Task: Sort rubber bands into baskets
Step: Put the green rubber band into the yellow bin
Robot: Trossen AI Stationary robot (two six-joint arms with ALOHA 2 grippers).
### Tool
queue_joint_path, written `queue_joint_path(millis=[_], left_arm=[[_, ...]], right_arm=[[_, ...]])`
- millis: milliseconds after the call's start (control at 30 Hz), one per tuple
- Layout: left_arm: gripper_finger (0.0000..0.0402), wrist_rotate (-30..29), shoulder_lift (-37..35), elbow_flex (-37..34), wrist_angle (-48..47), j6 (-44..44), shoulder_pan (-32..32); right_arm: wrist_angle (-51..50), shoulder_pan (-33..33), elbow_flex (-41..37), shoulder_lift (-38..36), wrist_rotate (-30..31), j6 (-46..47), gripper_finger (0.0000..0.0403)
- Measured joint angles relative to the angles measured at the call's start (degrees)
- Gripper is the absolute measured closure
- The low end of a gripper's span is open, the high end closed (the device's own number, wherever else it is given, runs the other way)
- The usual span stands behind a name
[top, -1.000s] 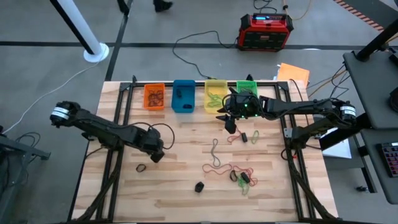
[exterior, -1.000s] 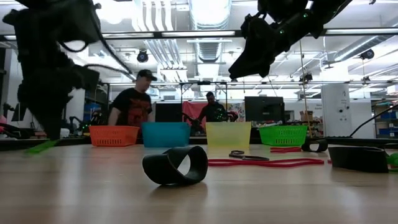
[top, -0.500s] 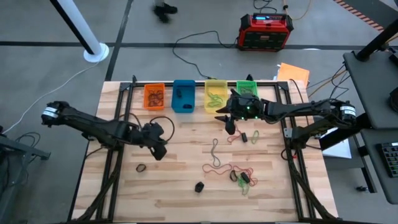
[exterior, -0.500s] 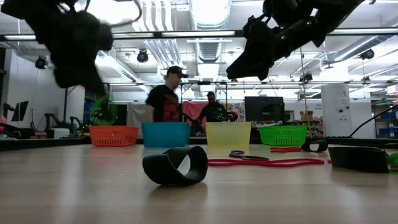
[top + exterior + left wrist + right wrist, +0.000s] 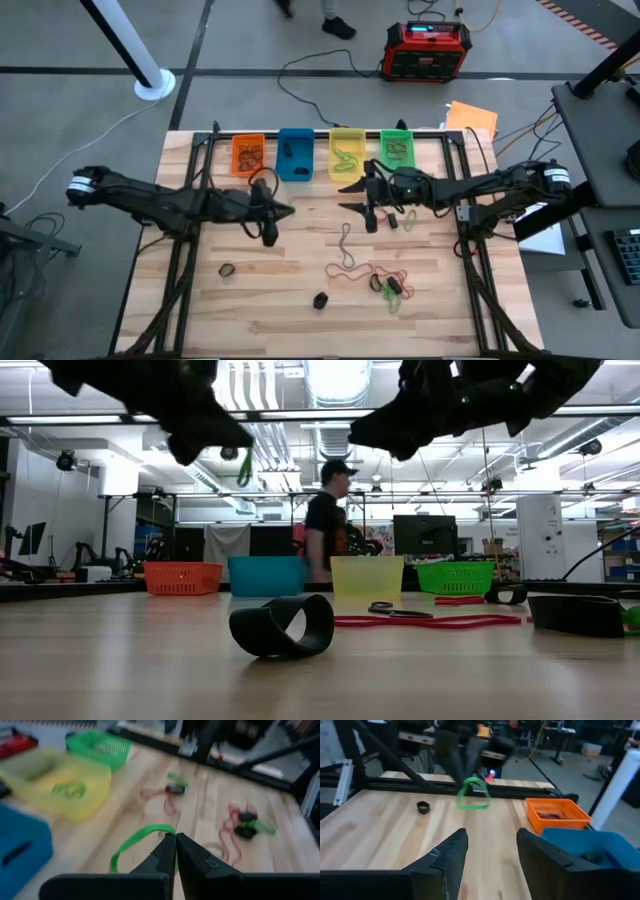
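Green rubber band (image 5: 137, 842) pinched in the closed left gripper (image 5: 272, 211), lifted above the table (image 5: 280, 290) toward the far edge, short of the baskets (image 5: 294, 155).

Thin grip at one end only: likely to slip or snag and drop outside the yellow basket (image 5: 345, 156). Right gripper (image 5: 366, 195) partly open and empty, hovering near the far edge by the green basket (image 5: 396, 146); possible crowding there. More bands tangled near the front right (image 5: 385, 283). Pale wood planks, open workshop behind, a person (image 5: 324, 520) walking past.
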Motion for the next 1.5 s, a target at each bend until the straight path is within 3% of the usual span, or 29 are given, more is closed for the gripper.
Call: queue_joint_path(millis=[133, 367, 600, 800, 1033, 1333, 1500], left_arm=[[0.0402, 5.0, 3.2, 0.1, 8.9, 4.4, 2.4], [0.0401, 6.7, 10.9, 0.1, 22.9, 7.3, 5.0], [0.0401, 9.5, 15.3, 0.1, 28.2, 7.3, 6.6], [0.0402, 12.6, 16.5, 0.1, 32.8, 7.3, 6.9], [0.0401, 12.8, 16.3, 0.1, 32.8, 7.3, 6.9], [0.0394, 11.3, 16.2, 0.1, 32.7, 7.1, 6.9], [0.0339, 11.3, 16.2, 0.1, 32.4, 7.2, 7.0]], right_arm=[[3.1, 1.2, 0.9, 3.3, 0.6, -0.6, 0.0214], [3.3, 1.6, 6.3, 10.7, 5.4, -1.8, 0.0164], [2.7, 1.6, 10.6, 14.4, 2.9, -1.7, 0.0124], [2.2, 1.6, 12.8, 17.3, 2.6, -1.8, 0.0123], [2.1, 1.6, 13.4, 17.5, 2.6, -2.6, 0.0191], [1.7, 1.6, 13.4, 17.4, 2.6, -5.0, 0.0377], [0.6, 1.6, 13.4, 17.4, 2.6, -4.3, 0.0393]])
